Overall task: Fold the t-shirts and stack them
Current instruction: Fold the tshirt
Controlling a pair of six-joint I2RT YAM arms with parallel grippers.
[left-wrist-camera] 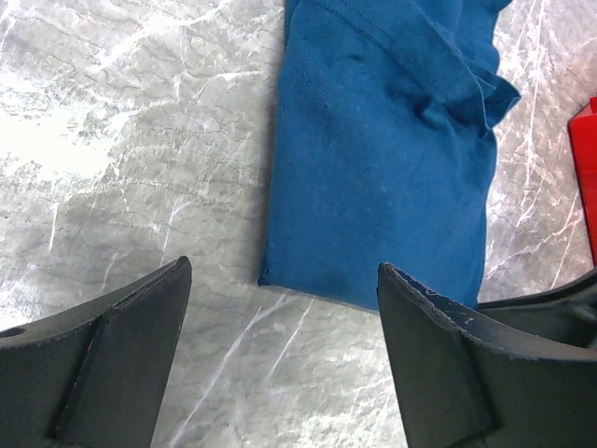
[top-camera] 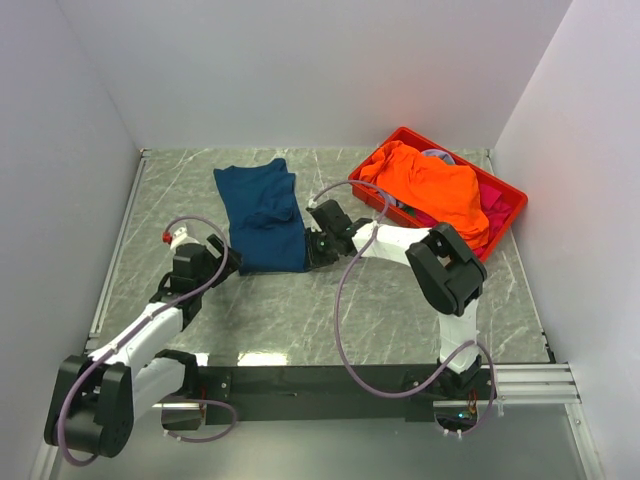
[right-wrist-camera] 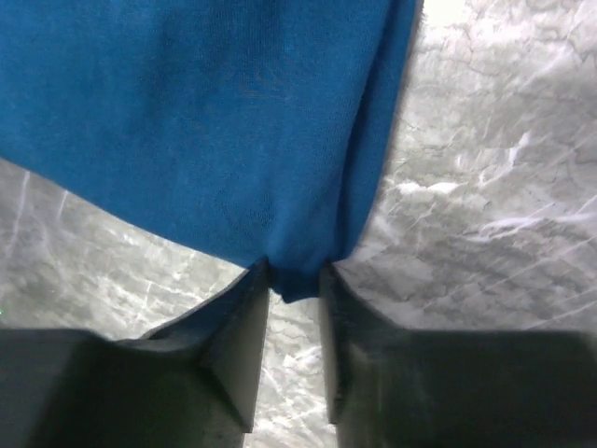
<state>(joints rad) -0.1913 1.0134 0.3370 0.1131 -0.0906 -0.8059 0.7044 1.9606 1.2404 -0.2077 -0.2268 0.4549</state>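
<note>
Nipped tight in right jaws: near corner of dark blue t-shirt (right-wrist-camera: 205, 121), part-folded on the surface (top-camera: 300, 320), probably gripped to tug the fold square. Left jaws wide apart and empty, just short of its other near corner, likely for a matching pinch. Beyond, orange t-shirt (top-camera: 430, 185) heaped in red crate (top-camera: 515, 195); surface grey and marbled, walls (top-camera: 300, 70) plain white.

Red crate (top-camera: 507, 216) at far right of grey marble tabletop (top-camera: 300, 310); white walls (top-camera: 300, 70) on three sides.

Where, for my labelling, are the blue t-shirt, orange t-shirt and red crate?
blue t-shirt (top-camera: 262, 225): top view, its middle.
orange t-shirt (top-camera: 430, 185): top view, its middle.
red crate (top-camera: 508, 194): top view, right rim.
</note>
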